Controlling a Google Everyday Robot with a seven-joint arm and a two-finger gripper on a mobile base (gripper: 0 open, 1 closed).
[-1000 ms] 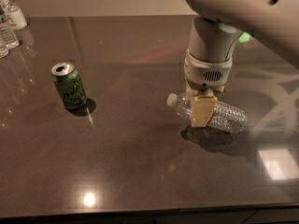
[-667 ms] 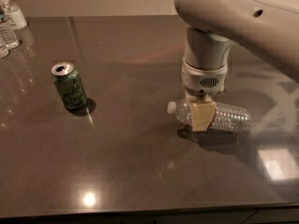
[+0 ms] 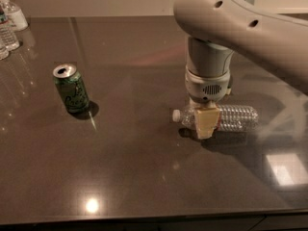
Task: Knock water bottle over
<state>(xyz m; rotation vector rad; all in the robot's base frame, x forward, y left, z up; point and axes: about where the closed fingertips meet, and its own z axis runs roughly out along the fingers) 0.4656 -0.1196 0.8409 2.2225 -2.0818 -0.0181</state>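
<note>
The water bottle [image 3: 237, 118] lies on its side on the dark table [image 3: 144, 177], right of centre, with its white cap [image 3: 176, 114] pointing left. It is clear and ribbed. My gripper [image 3: 207, 123] hangs straight down from the big beige arm [image 3: 240, 28]. It sits at the bottle's neck end, covers part of it, and reaches down to the table surface.
A green soda can [image 3: 71, 88] stands upright on the left. A white pump-top bottle [image 3: 14, 14] and other small clear bottles [image 3: 7, 35] stand at the far left edge. The table's front edge runs along the bottom of the view.
The gripper and the lying bottle have come down a little. The arm's upper part has swung further over the scene. The can has not moved.
</note>
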